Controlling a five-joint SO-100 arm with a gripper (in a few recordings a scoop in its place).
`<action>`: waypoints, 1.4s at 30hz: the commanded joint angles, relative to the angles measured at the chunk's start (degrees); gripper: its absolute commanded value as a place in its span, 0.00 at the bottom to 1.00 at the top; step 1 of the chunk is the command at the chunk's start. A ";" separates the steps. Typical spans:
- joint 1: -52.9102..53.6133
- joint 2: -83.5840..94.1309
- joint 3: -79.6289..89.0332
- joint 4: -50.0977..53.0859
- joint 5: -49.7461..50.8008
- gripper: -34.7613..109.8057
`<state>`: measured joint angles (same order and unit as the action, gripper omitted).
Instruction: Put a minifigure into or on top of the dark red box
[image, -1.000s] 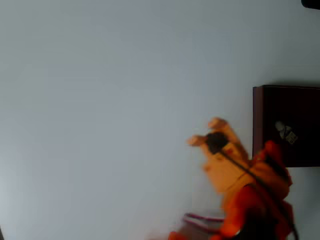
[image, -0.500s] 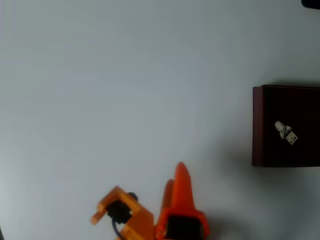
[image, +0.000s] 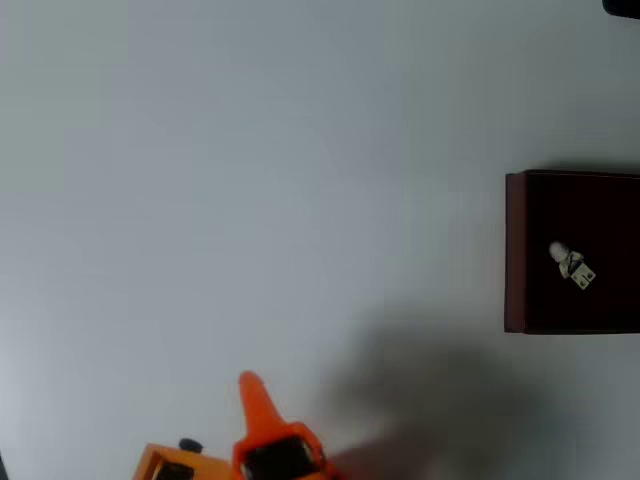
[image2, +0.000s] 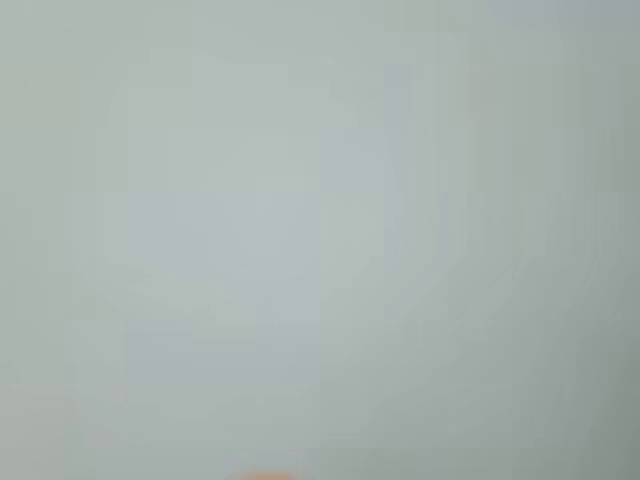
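Observation:
In the overhead view the dark red box (image: 514, 250) stands at the right edge, its dark inside facing up. The minifigure (image: 572, 265), small and white-grey, lies inside it near the middle. My orange gripper (image: 256, 415) is far from the box at the bottom edge, left of centre. One pointed finger (image: 250, 392) sticks up into the picture, and the rest is cut off by the edge, so whether the jaws are apart is unclear. Nothing is seen in its grasp. In the wrist view a blurred orange sliver (image2: 265, 475) shows at the bottom edge over the pale table.
The pale grey table (image: 250, 180) stretches across the overhead view. The arm's soft shadow (image: 430, 400) lies on it below and left of the box. A dark object's corner (image: 622, 7) pokes in at the top right.
The arm has swung away from the box, moving left and down toward the bottom edge. The minifigure stays inside the box.

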<state>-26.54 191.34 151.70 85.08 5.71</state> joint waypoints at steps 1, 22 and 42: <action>-2.29 0.97 5.62 -0.97 -3.69 0.24; -11.78 4.13 21.36 -7.21 -2.99 0.24; -11.78 4.13 21.36 -7.21 -2.99 0.24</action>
<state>-37.44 194.59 173.32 76.29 2.29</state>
